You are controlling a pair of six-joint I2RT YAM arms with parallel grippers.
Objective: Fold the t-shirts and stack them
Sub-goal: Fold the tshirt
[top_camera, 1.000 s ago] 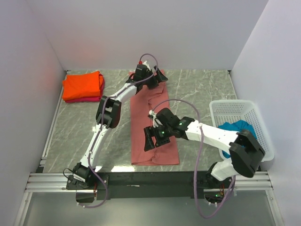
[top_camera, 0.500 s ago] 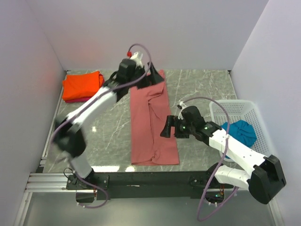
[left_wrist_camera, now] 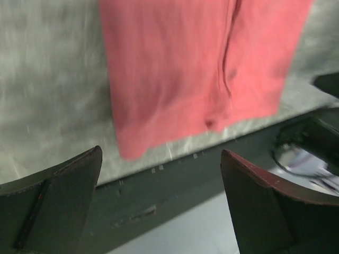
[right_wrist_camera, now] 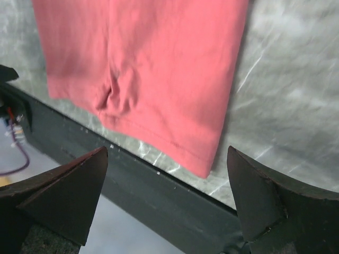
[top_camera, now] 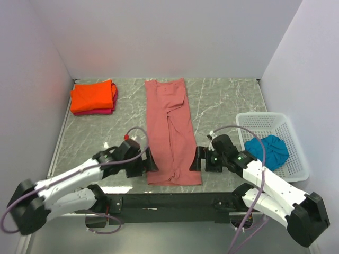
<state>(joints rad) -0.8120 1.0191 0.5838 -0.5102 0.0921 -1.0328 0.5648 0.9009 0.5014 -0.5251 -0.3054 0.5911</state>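
Cloth t-shirts (top_camera: 172,132), four; white basket (top_camera: 263,122), one

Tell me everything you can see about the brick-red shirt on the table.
The brick-red shirt is soft plain cloth, folded lengthwise into a long strip, with a fold edge down its middle and a small pucker by the near hem. It lies flat on the table, reaching from back to front edge. Nothing holds it; the open left gripper and right gripper flank its near corners.

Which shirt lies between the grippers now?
The brick-red t-shirt, spread in a long strip mid-table. The orange t-shirt lies folded on the pink-red t-shirt far left; the teal t-shirt sits in the basket.
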